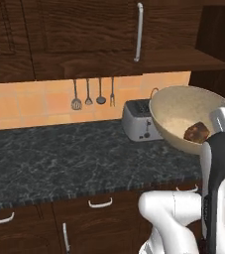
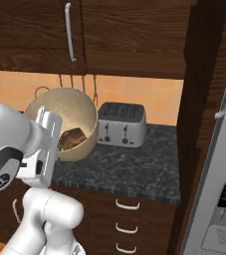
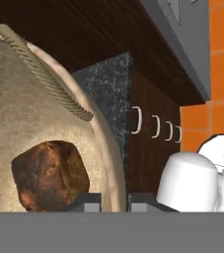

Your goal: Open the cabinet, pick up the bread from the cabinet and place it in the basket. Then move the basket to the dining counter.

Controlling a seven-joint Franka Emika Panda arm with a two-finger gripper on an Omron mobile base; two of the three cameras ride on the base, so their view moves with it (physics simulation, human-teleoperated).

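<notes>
The tool [image 3: 114,201] gripped the basket [image 1: 181,111] by its rim, one finger inside and one outside, holding it tilted above the black desk [image 1: 59,158]. The bread [image 1: 197,132] lay inside the basket. Behind stood a toaster [image 2: 122,124], with the cabinet [image 1: 84,30] above.

Round tan woven basket [image 2: 77,112] tilted above black speckled granite counter [image 2: 129,169] — small dark brown bread lump [image 2: 72,138] inside, silver four-slot toaster [image 2: 121,124] just beside it
</notes>
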